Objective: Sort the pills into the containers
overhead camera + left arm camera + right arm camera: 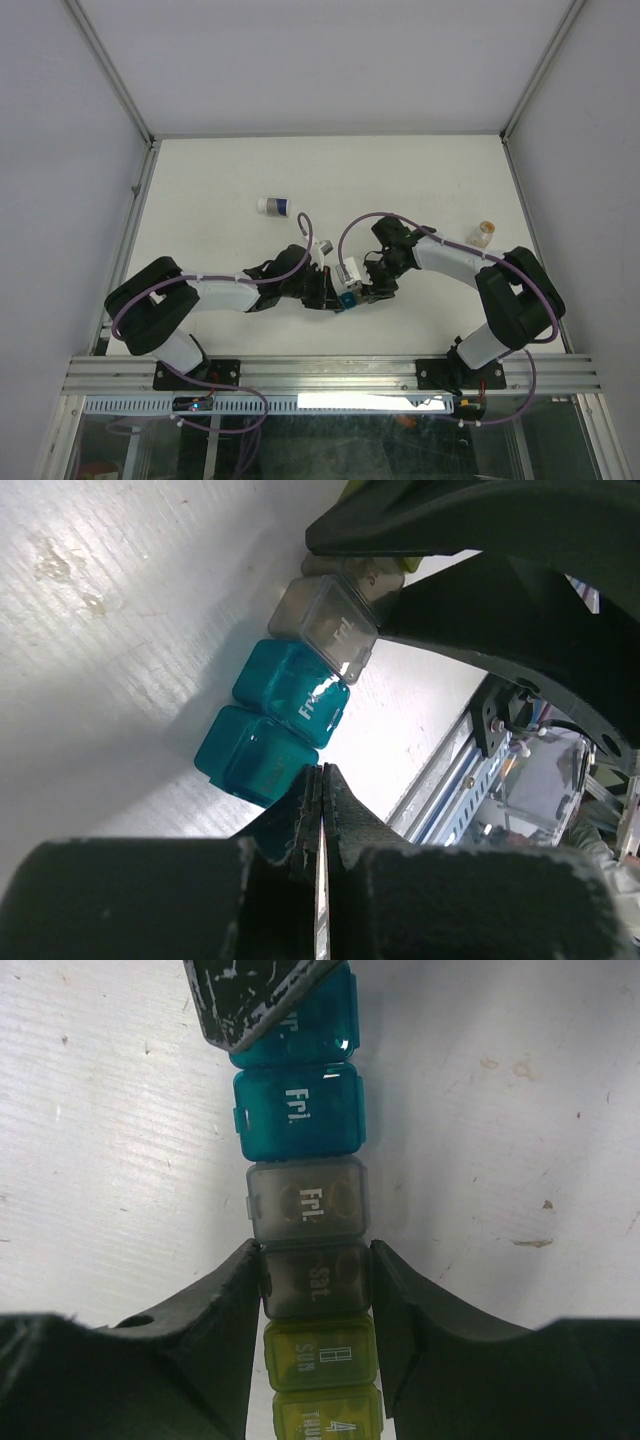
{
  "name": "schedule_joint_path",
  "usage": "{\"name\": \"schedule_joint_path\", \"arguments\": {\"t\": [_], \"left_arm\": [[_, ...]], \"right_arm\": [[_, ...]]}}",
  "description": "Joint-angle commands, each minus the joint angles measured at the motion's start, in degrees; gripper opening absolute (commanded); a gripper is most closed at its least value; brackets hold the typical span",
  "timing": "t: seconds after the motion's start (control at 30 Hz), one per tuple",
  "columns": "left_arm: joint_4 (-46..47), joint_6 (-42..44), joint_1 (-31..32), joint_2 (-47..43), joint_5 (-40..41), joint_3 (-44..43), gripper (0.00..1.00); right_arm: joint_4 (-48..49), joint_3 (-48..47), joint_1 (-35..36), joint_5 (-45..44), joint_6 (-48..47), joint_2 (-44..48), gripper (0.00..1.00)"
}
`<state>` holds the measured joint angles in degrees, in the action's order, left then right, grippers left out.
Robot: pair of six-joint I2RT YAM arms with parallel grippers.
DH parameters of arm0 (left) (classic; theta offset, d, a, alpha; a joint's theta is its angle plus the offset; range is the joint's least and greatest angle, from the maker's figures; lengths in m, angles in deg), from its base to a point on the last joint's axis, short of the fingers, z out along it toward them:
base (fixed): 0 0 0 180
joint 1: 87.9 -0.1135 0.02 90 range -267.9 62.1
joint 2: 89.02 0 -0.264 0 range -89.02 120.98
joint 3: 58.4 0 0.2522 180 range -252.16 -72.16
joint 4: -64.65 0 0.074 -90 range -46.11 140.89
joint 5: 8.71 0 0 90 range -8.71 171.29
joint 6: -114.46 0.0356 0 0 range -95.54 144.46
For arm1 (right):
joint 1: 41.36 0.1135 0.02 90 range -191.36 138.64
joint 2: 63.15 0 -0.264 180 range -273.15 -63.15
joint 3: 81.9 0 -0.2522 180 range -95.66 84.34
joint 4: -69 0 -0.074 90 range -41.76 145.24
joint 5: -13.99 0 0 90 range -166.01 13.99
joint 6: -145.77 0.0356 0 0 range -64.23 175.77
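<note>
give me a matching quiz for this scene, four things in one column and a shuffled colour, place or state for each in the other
Things
1. left gripper
2. right gripper
3. Sun compartment
4. bottle lying on its side

Place, colour or state
a. yellow-green
b. on the table beyond the left arm, apart from the compartments
c. fingers shut together
d. fingers on either side of the grey Sat compartment

Pairs: 1-c, 2-d, 3-a, 4-b
</note>
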<state>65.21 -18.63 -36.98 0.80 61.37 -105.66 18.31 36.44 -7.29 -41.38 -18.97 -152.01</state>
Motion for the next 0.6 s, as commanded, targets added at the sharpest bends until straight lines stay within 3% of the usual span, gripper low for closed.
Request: {"name": "schedule_joint_path", "arguments": {"t": [0.0, 0.1, 0.17, 0.37, 0.57], "left_arm": [[-8.47, 2.77, -0.64, -1.11, 5.87, 1.31, 0.00], [-8.65, 3.89, -0.64, -5.83, 6.21, -1.40, 0.01], [-8.66, 4.23, -0.60, -9.86, 6.94, -3.16, 0.14], [-9.00, 7.72, -0.64, -22.15, 16.82, -0.94, 0.50], [-4.20, 15.58, -1.12, -37.17, 23.77, 2.32, 0.98]], "right_arm": [[1.33, -0.17, 0.30, -0.94, 0.65, -1.51, 0.39], [1.46, -0.88, 0.30, -0.64, 1.37, -1.96, 0.41], [1.47, -1.32, 0.31, -0.55, 2.12, -1.94, 0.49], [0.15, -3.57, 0.09, 1.55, 5.18, 1.13, 0.97], [-6.26, -10.02, -3.66, 3.26, 7.25, 9.77, 0.99]]}}
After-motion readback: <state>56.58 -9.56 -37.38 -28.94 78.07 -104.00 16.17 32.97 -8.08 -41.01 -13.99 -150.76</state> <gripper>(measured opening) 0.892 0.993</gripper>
